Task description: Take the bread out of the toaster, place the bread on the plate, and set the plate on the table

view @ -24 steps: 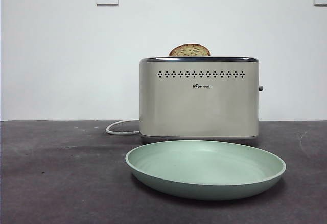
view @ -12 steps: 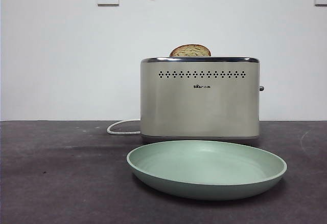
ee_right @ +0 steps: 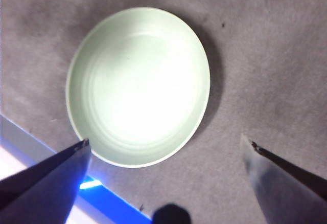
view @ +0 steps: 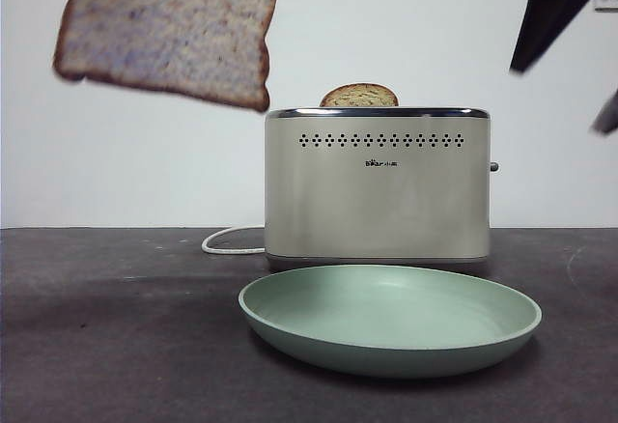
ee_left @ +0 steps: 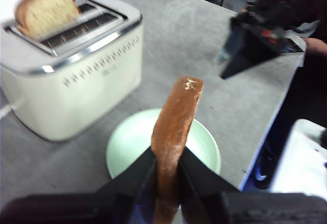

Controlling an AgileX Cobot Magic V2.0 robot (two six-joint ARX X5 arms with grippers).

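- The bread (view: 172,29) hangs in the air high above the table (view: 116,326), off to one side of the toaster (view: 377,186) and clear of it.
- The left gripper (ee_left: 167,170) has its two black jaws clamped on the slice's upper edge, holding it edge-on above the plate (ee_left: 127,142).
- The plate (view: 390,319) is bare and sits on the table just in front of the toaster.
- A second slice (view: 358,96) pokes its domed top out of the toaster's rear slot.
- The right gripper (ee_right: 166,147) hovers over the plate with its jaws spread wide, gripping nothing; in the front view it shows as a dark shape at the upper corner.
- A white cord (view: 230,240) curls out from behind the toaster.
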